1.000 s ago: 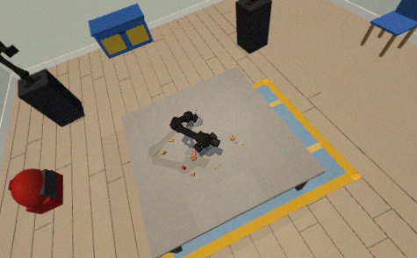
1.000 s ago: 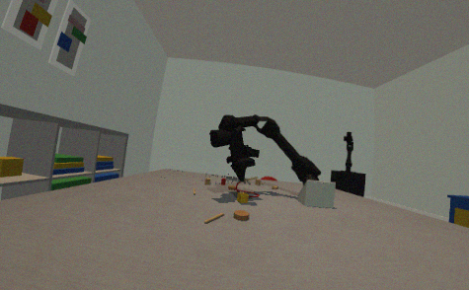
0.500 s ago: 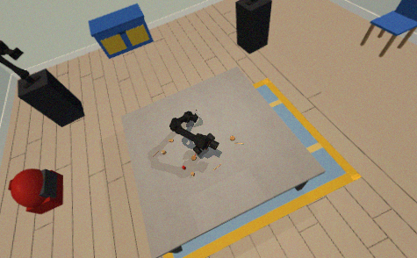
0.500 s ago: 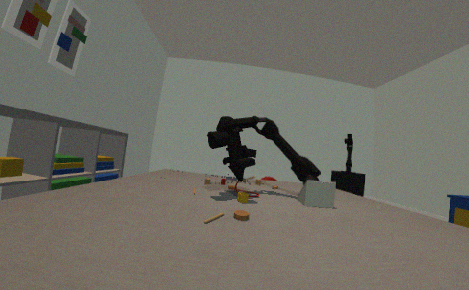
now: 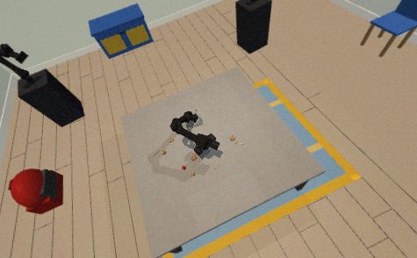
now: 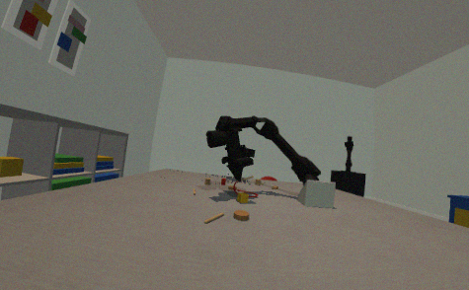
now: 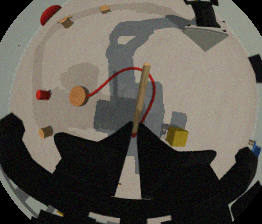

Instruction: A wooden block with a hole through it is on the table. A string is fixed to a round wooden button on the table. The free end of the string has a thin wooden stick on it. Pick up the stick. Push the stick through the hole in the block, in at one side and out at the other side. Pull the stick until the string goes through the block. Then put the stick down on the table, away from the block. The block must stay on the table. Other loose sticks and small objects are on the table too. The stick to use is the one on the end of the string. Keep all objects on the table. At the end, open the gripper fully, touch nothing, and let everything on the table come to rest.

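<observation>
Fingertips [image 6: 238,180] clamped on stick [image 7: 142,95]; best keep it level, line its free tip with the hole in the block beside them

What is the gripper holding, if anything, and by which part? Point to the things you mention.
The gripper [image 7: 135,125] holds the stick [image 7: 142,95] by its end beside the red string [image 7: 153,95]; the other end sticks out free.

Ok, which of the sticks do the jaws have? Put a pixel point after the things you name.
The stick with the red string [image 7: 154,92] at its end: that stick [image 7: 141,95] is between the jaws. The loose stick [image 5: 239,143] [image 6: 214,218] beside the round disc [image 5: 232,138] [image 6: 241,215] lies on the table, stringless.
</observation>
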Motion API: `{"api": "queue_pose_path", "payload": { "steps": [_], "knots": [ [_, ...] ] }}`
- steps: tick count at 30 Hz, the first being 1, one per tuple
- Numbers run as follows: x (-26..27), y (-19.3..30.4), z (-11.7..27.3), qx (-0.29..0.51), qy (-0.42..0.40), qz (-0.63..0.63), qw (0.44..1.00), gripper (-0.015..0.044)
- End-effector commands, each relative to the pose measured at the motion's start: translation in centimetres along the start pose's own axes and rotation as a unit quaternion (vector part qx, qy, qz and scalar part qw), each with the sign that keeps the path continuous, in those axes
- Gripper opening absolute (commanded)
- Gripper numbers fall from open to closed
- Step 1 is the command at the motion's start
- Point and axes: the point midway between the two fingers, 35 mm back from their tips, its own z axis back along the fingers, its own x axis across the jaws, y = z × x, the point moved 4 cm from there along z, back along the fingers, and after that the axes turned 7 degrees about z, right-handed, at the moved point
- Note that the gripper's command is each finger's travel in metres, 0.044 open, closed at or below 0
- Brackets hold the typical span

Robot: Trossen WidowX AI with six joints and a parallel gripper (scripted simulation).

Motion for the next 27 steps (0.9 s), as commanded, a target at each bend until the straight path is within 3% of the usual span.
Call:
{"api": "queue_pose_path", "payload": {
  "steps": [1,27],
  "knots": [
    [-0.1,0.5,0.2,0.005,0.0,0.001,1.0,0.0],
    [-0.5,3.4,1.1,0.032,-0.001,-0.004,0.999,0.0]
  ]
}}
